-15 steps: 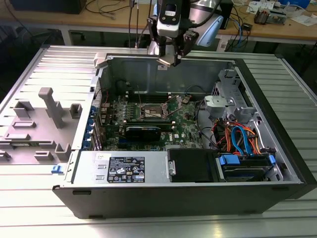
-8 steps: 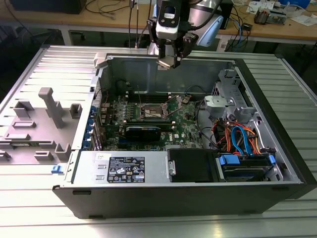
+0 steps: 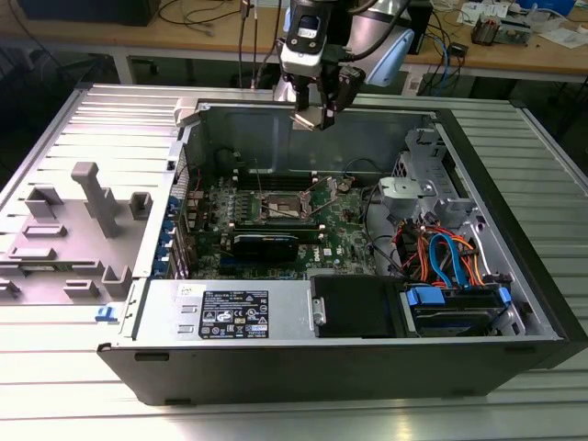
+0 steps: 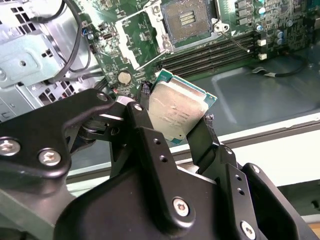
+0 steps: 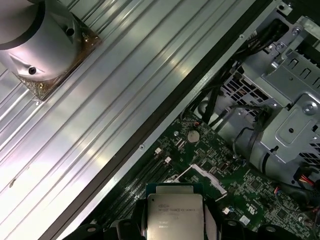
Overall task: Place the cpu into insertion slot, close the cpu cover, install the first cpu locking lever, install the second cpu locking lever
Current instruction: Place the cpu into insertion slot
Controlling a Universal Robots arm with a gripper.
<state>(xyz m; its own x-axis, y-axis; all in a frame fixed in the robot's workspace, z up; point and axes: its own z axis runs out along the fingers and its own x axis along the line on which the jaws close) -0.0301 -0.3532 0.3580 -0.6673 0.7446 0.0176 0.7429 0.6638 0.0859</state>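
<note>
Two black fingers (image 4: 149,142) of the gripper (image 4: 175,125) are closed on the cpu (image 4: 177,107), pinching it by opposite edges, with its silver-grey metal top turned toward both wrist cameras. In the exterior view the gripper (image 3: 317,118) hangs in the upper middle of the frame, above the rear wall of the open computer case (image 3: 303,367). The cpu (image 3: 310,118) shows there as a pale square at its tip, well apart from the board below. The insertion slot (image 3: 283,204) sits near the centre of the frame on the green motherboard (image 3: 354,234) and is bare. In the second wrist view its dark contact field (image 4: 187,20) is exposed. The cpu cover (image 4: 125,45) stands swung open just beside it, with green board showing through its window. Long black memory slots (image 4: 215,52) run beside the socket. The case lies on a ribbed metal counter (image 3: 276,418), with a grey plastic fixture (image 3: 96,197) toward the exterior view's left.
</note>
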